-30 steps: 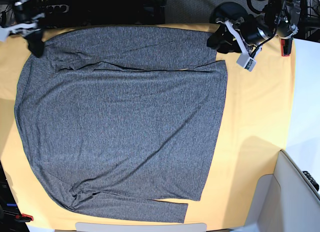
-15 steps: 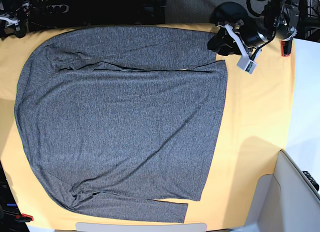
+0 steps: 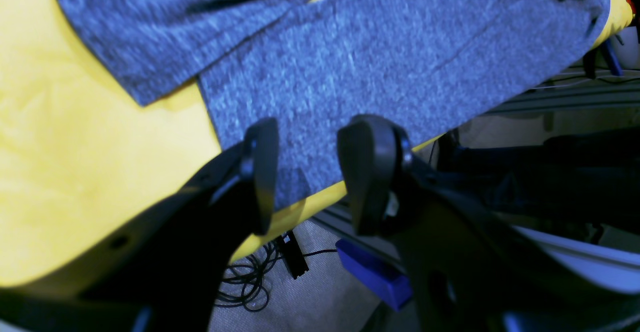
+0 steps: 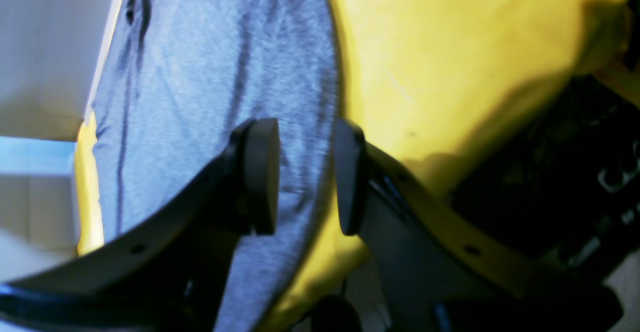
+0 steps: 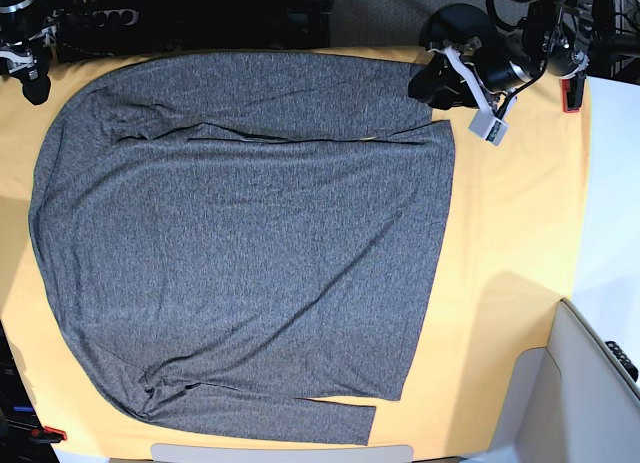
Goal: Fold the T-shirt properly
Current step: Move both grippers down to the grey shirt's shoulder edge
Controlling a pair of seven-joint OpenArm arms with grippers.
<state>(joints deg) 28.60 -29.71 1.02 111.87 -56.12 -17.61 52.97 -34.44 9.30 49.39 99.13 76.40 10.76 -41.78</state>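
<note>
The dark grey long-sleeved T-shirt (image 5: 240,233) lies spread flat on the yellow-orange table cloth (image 5: 510,213), with one sleeve folded across the top and one along the bottom. My left gripper (image 5: 428,83) is open at the top sleeve's cuff end. In the left wrist view, the left gripper (image 3: 312,182) hovers high above the cuff (image 3: 300,136) at the table's edge. My right gripper (image 5: 35,81) is open at the far left corner, off the shirt. In the right wrist view, the right gripper (image 4: 304,177) stands over the shirt's edge (image 4: 300,96). Neither holds anything.
A red clamp (image 5: 570,93) holds the cloth at the top right and another (image 5: 52,434) at the bottom left. A white bin (image 5: 590,383) stands at the lower right. Cables (image 3: 250,282) and a blue block (image 3: 375,272) lie below the table edge.
My right gripper has pulled back from the shirt's top-left shoulder towards the far left corner. My left gripper has stayed almost still at the cuff. The shirt has not moved.
</note>
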